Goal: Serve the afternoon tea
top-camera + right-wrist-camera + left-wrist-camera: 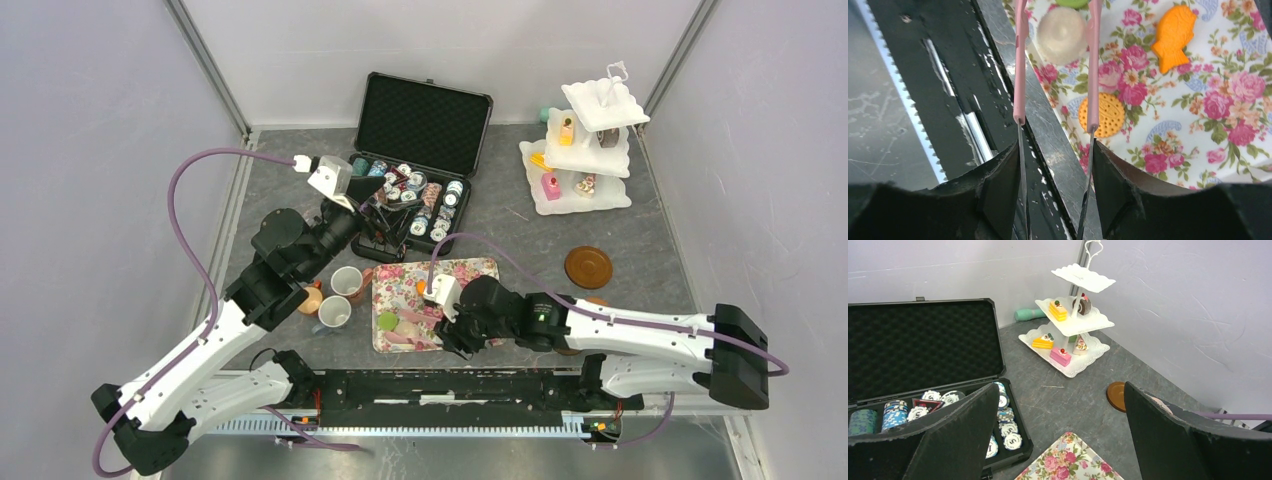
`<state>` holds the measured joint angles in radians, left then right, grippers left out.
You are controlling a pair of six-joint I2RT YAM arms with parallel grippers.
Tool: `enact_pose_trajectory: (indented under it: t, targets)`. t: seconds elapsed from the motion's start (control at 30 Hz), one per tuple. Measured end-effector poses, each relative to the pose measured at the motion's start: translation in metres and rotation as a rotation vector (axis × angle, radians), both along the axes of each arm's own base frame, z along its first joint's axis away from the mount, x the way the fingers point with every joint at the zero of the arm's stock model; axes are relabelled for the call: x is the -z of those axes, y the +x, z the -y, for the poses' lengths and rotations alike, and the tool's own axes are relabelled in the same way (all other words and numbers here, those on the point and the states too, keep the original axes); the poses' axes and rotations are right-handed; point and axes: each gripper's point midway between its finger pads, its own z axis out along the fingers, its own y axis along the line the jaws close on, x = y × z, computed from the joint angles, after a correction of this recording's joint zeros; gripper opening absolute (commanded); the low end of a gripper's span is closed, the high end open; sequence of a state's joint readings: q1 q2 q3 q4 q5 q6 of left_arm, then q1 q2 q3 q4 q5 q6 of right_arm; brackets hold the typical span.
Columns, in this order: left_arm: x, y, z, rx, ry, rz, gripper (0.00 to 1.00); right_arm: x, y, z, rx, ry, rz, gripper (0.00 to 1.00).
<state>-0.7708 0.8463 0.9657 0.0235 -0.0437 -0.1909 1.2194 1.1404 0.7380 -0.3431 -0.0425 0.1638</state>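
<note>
as right tool (1055,150) grips tongs (1020,75), chips (1011,441) unreadable

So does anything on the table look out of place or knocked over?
One thing: a teal cylinder lies on its side at the back edge of the table, behind the white tiered stand; I cannot tell what it is. A thin pale sliver also lies loose near the stand. Nothing looks spilled.

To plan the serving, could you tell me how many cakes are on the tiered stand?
5. Middle tier: a yellow cake and a chocolate one. Bottom tier: an orange slice, a pink cake and a pale slice. Others may hide behind the tiers.
</note>
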Motion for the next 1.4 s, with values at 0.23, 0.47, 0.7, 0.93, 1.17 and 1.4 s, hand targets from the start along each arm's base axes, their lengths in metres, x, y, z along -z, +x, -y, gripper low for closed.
enact_pose_trajectory:
  t: [0.23, 0.47, 0.7, 0.93, 1.17, 1.4]
  targets:
    - [0.013, 0.008, 0.007, -0.002, 0.031, -0.032, 1.0, 0.016, 0.003, 0.012, 0.036, -0.083, 0.019, 0.57]
    - [0.015, 0.009, 0.004, -0.012, 0.039, -0.041, 1.0, 0.027, 0.0, 0.016, 0.042, -0.111, 0.003, 0.57]
    - [0.022, 0.014, 0.008, -0.015, 0.056, -0.059, 1.0, 0.033, -0.002, 0.02, 0.045, -0.124, -0.004, 0.54]
    - [0.029, 0.017, 0.011, -0.016, 0.071, -0.073, 1.0, 0.037, -0.001, 0.022, 0.044, -0.141, -0.002, 0.35]
    - [0.031, 0.02, 0.008, -0.035, 0.08, -0.073, 1.0, 0.029, 0.007, 0.024, 0.072, -0.124, 0.043, 0.3]
    - [0.031, 0.02, 0.008, -0.035, 0.08, -0.073, 1.0, -0.002, 0.029, 0.039, 0.164, -0.078, 0.132, 0.3]
